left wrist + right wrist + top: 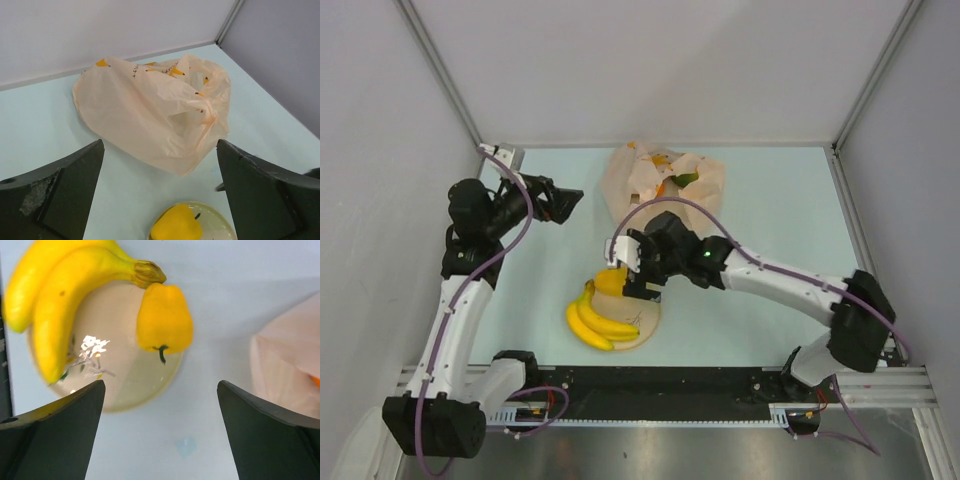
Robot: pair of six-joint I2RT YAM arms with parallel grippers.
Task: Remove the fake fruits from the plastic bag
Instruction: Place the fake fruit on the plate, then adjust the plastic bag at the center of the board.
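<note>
Glossy yellow banana bunch (600,320) lies curved on the plate (648,322), stem pointing at the yellow pepper (612,281). Both the left end effector (160,145) and the right end effector (160,385) are spread open, empty.

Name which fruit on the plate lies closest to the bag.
The yellow pepper-shaped piece: it sits at the edge of the plate toward the plastic bag, while the banana bunch lies across the far side.

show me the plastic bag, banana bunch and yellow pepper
plastic bag (150,120), left wrist view, its crinkled front side
banana bunch (70,305), right wrist view, middle of one banana
yellow pepper (164,317), right wrist view, centre of body
</note>
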